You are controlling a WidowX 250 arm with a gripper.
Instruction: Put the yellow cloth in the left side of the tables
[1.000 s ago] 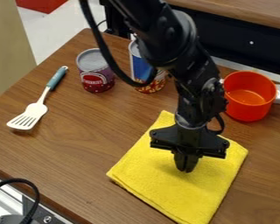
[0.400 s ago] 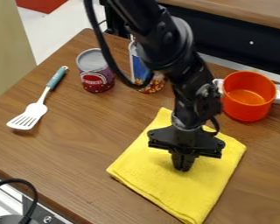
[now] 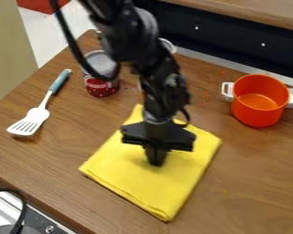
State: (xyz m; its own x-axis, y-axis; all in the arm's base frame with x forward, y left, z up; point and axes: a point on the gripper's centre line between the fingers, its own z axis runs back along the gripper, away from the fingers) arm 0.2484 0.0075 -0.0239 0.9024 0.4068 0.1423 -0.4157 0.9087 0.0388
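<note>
Table (image 3: 63, 160) brightly, evenly lit; light direction not determined. Soft shadow noted under spatula (image 3: 36, 114), faint shading on cloth (image 3: 143, 185). Pale highlight recorded inside pot (image 3: 259, 115). Tiny red specks scattered over table.

Black arm slants down, hand (image 3: 155, 157) lowermost, seemingly closed.

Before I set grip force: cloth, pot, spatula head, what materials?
Cloth: soft fabric, matte, likely terry or microfiber, going by the fuzzy surface and rounded fold. Pot: glossy orange, probably plastic given the bright highlights, though enamel is possible. Spatula head: smooth off-white, likely plastic or nylon.
</note>
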